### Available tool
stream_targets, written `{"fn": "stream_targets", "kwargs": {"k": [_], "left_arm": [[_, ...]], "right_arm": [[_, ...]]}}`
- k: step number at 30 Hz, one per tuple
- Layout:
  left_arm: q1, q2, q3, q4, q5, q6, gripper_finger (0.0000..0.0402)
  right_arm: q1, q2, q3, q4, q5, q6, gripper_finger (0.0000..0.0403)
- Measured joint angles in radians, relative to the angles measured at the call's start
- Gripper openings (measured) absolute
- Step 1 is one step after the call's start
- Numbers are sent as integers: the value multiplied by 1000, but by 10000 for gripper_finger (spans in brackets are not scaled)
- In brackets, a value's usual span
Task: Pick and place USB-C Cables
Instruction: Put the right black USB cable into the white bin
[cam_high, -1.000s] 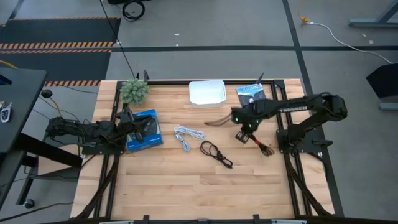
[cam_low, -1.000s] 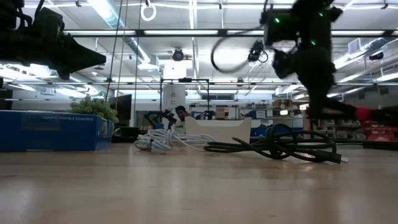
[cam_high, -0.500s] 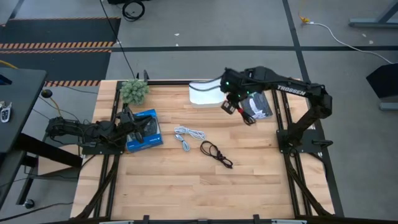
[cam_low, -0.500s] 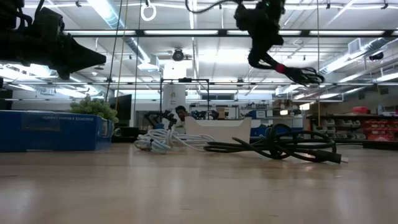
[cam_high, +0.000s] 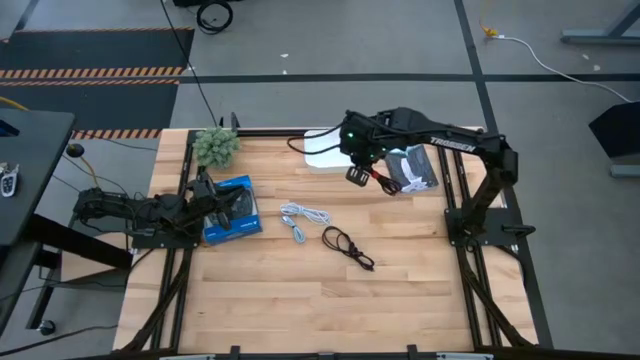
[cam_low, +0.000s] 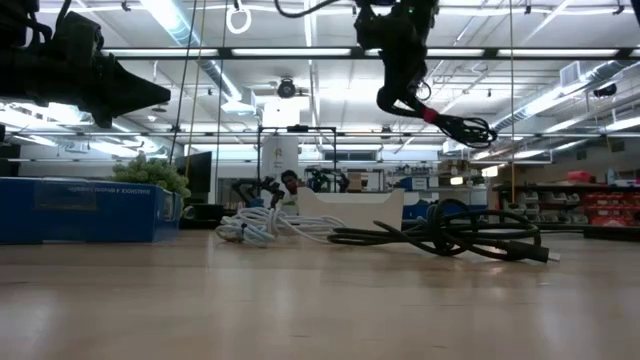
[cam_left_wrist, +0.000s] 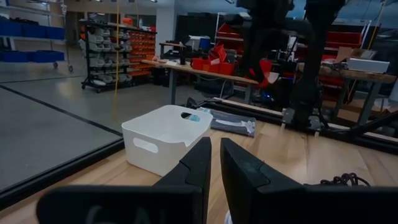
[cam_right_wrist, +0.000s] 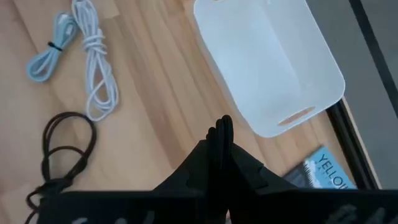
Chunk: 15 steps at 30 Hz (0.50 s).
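A black USB-C cable (cam_low: 452, 125) is pinched in the right tool (cam_high: 358, 175), held aloft just beside the white tray (cam_high: 325, 150). A white cable (cam_high: 300, 217) and another black cable (cam_high: 345, 245) are left on the counter (cam_high: 300, 300). The left tool (cam_left_wrist: 212, 163), fingers nearly pressed together, is parked near the blue box (cam_high: 232, 208).

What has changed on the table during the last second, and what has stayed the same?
The right end effector, shut on a black cable, carried it from the table's right side toward the white tray. The left end effector, white cable and other black cable stayed put.
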Motion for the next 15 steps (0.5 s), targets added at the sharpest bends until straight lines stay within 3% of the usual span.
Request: {"fn": "stream_targets", "kwargs": {"k": [9, 15], "left_arm": [[0, 0, 0, 1, 0, 0, 43], [0, 0, 0, 1, 0, 0, 43]], "right_arm": [[8, 40, 1, 92, -105, -27, 33], [-4, 96, 21, 168, -116, -171, 33]]}}
